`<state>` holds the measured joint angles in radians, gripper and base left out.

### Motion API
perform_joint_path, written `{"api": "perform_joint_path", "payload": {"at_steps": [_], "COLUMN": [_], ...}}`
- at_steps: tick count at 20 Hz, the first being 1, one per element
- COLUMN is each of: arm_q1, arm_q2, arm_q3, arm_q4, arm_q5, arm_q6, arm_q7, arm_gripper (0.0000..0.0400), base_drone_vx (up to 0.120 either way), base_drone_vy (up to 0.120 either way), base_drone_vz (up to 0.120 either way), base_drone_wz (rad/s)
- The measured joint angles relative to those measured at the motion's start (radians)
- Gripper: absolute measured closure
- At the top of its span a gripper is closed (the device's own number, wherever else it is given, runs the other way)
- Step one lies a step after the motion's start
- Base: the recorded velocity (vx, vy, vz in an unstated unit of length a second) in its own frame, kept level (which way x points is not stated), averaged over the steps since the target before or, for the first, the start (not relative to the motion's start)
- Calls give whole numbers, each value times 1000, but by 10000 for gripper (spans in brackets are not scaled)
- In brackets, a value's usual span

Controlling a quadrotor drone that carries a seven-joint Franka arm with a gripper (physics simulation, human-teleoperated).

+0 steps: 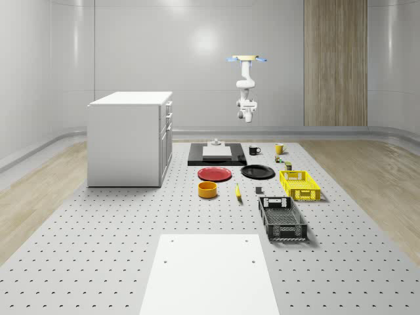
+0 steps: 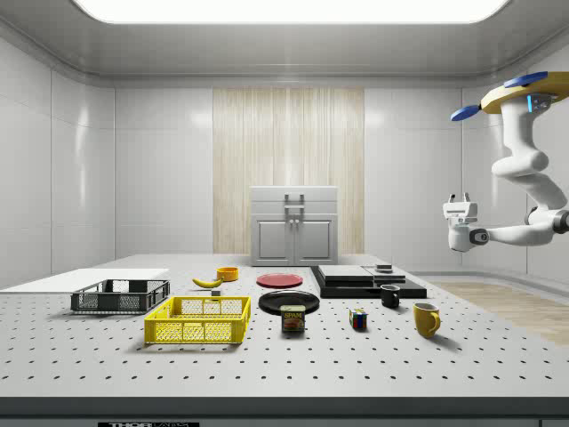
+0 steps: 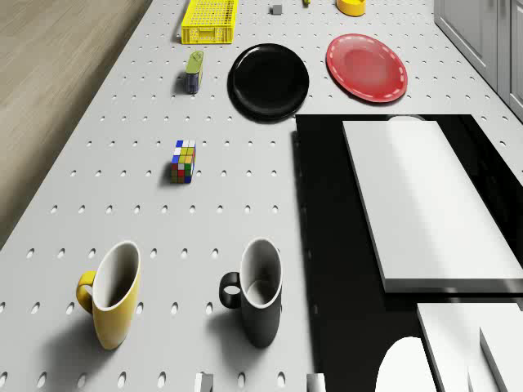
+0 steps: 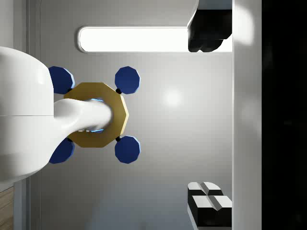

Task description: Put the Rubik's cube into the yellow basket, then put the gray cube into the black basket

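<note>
The Rubik's cube [image 3: 184, 161] [image 2: 358, 319] stands on the perforated table between the two mugs and a small can. The yellow basket [image 1: 300, 185] [image 2: 197, 320] sits farther toward the front, with the black basket [image 1: 282, 218] [image 2: 120, 295] beyond it. The small gray cube [image 1: 258, 191] [image 3: 277, 10] lies beside the yellow basket. The drone [image 1: 247, 59] [image 2: 524, 93] hovers high over the table's far end. Its arm hangs folded, and my gripper [image 2: 460, 198] [image 1: 247, 107] [image 4: 209, 120] points up at the ceiling, open and empty, far above everything.
A black tray [image 1: 195, 159] carries a white block. Near it are a black mug [image 3: 260, 294], a yellow mug [image 3: 114, 296], a black plate [image 3: 270, 80], a red plate [image 3: 367, 68], an orange bowl [image 1: 208, 189] and a banana [image 1: 237, 191]. A white cabinet [image 1: 128, 138] stands at the whole-scene view's left.
</note>
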<state>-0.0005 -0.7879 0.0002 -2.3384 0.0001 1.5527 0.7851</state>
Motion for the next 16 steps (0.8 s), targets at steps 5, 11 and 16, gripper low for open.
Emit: {"api": "perform_joint_path", "payload": {"at_steps": [5,11,16], "arm_q1": [-2,-4,-5], "arm_q2": [19,59,79], "arm_q3": [1,2,3], "arm_q4": [106,222,273], "arm_q5": [1,2,2], "arm_q6": [-84,-154,-182], "arm_q7": [-1,-2,-3], "arm_gripper": [0,0,0], "base_drone_vx": [0,67,120], "base_drone_vy": [48,120,120], "base_drone_vz": [0,0,0], "base_drone_wz": [0,0,0]}}
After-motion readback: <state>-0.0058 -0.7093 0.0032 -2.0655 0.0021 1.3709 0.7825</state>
